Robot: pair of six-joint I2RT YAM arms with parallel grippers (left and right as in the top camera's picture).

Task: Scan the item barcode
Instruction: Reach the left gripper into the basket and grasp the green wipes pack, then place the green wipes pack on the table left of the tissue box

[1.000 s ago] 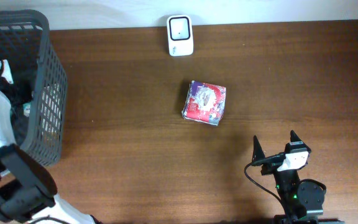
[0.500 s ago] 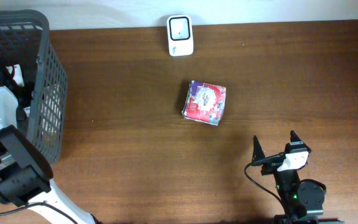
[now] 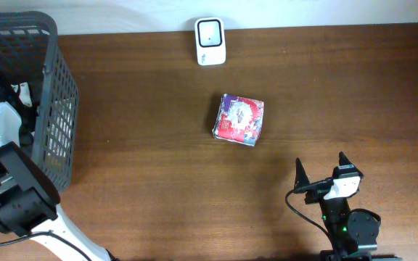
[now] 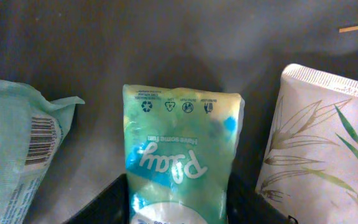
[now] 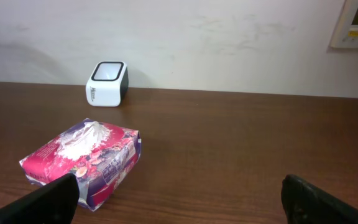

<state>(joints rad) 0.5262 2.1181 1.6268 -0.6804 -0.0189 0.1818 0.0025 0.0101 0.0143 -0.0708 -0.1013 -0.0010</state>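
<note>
the left hand (image 4: 178, 190) is reaching down into the grey basket (image 3: 49, 87) at the desk's (image 3: 339, 87) left edge. its fingers (image 4: 114, 199) are sitting against both sides of a teal pouch (image 4: 179, 143), and it seems to be pinching the pouch, though only the fingertips are showing at the bottom of the wrist view. the pouch is lying flat on the basket floor, between a pale pack (image 4: 17, 155) with a barcode on its left and a white leaf-print pack (image 4: 322, 143) on its right. the right hand (image 3: 320, 161) is hovering over the near right part of the desk, spread wide and holding nothing. the scanner (image 3: 210, 41) is standing at the far edge, mid-desk. a red tissue pack (image 3: 239, 119) is lying near the middle, well apart from both hands.
</note>
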